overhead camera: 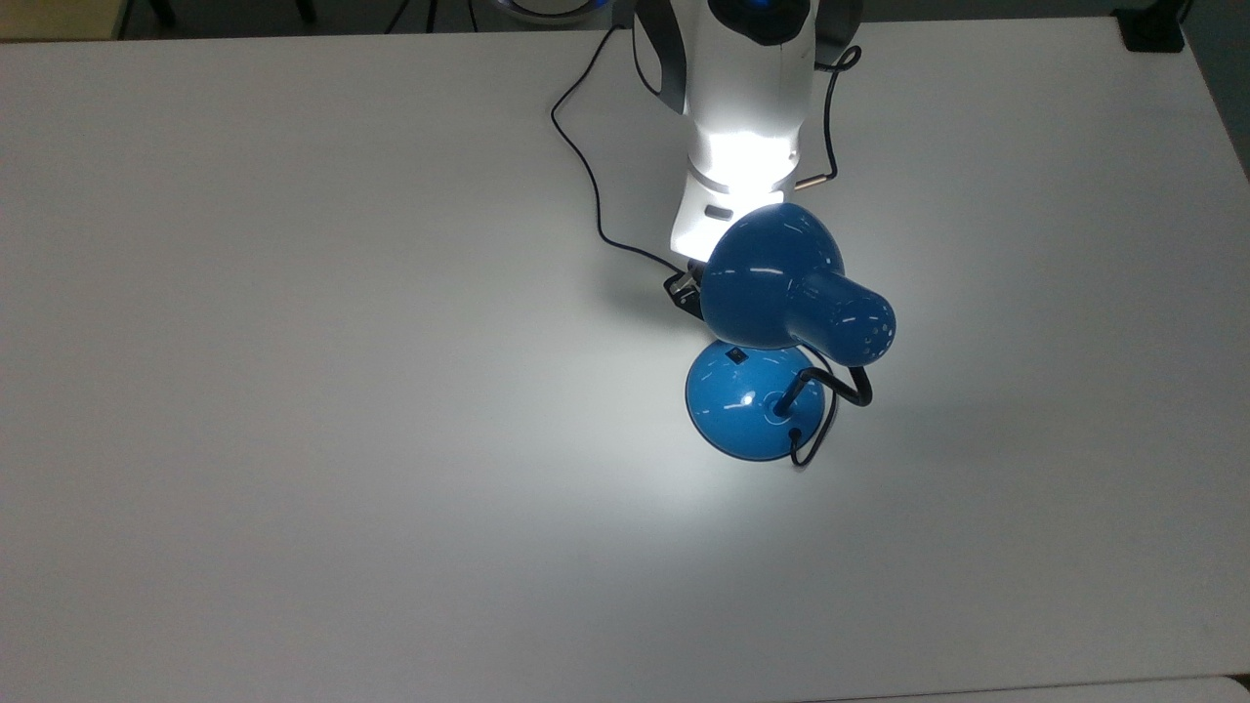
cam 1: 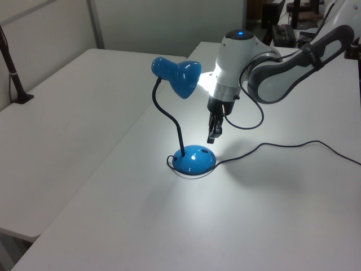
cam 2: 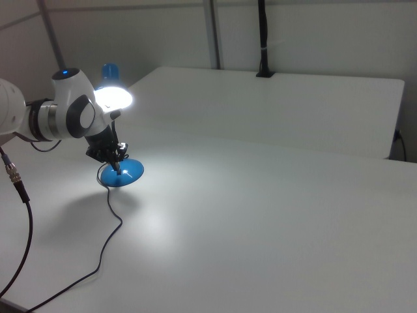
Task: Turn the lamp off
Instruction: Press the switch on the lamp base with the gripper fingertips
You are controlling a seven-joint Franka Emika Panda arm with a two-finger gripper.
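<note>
Arm bent down under the lit lamp [cam 1: 176, 77]; tool [cam 1: 212, 136] clenched, tip just above its base.

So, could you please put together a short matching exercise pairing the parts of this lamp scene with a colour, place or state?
Column one:
1. glossy blue bell-shaped lamp shade
2. small black switch
3. thin black cord
4. robot's claw

Column two:
A. lying across the white table
B. lit, shining downward
C. hanging just above the round base
D. set into the round blue domed base

Pairs: 1-B, 2-D, 3-A, 4-C
</note>
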